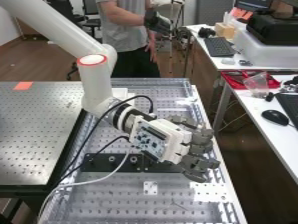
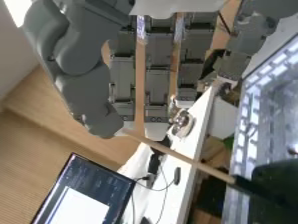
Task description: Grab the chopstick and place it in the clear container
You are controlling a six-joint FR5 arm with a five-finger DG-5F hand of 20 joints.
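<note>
From where I'm standing, taking the high view as a clock face, a black mouse point(image 1: 275, 117) is lying at three o'clock on a white desk point(image 1: 261, 129), just beside a dark keyboard point(image 1: 290, 106). A red tray point(image 1: 233, 79) is sitting at two, another keyboard point(image 1: 218, 47) is resting near one, and an orange sheet point(image 1: 22, 85) is lying between nine and ten. In the wrist view, a screen point(image 2: 85, 192) is glowing.
</note>
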